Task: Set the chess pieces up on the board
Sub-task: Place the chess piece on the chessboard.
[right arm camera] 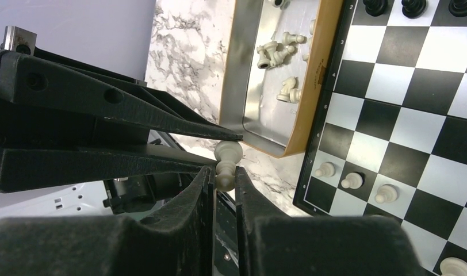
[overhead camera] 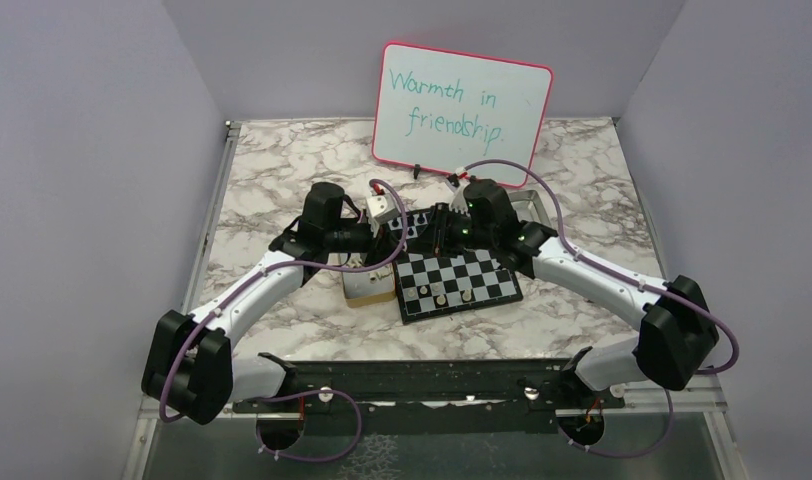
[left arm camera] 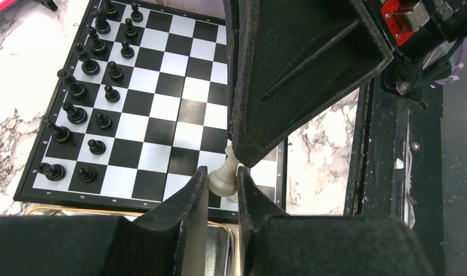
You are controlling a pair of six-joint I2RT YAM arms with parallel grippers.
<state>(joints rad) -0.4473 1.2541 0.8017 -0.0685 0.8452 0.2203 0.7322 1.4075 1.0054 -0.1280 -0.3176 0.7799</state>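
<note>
Pawn, cream, pinched between both grippers in the air: left gripper clamps its base, right gripper grips its head, just off the board by the tray corner.

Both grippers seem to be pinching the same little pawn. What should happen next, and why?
Probably the left gripper should open and back off. Both grippers are shut on one cream pawn, the left at its base, the right gripper at its head, just off the edge of the chessboard. Until one lets go, it can't join the standing pawns there.
</note>
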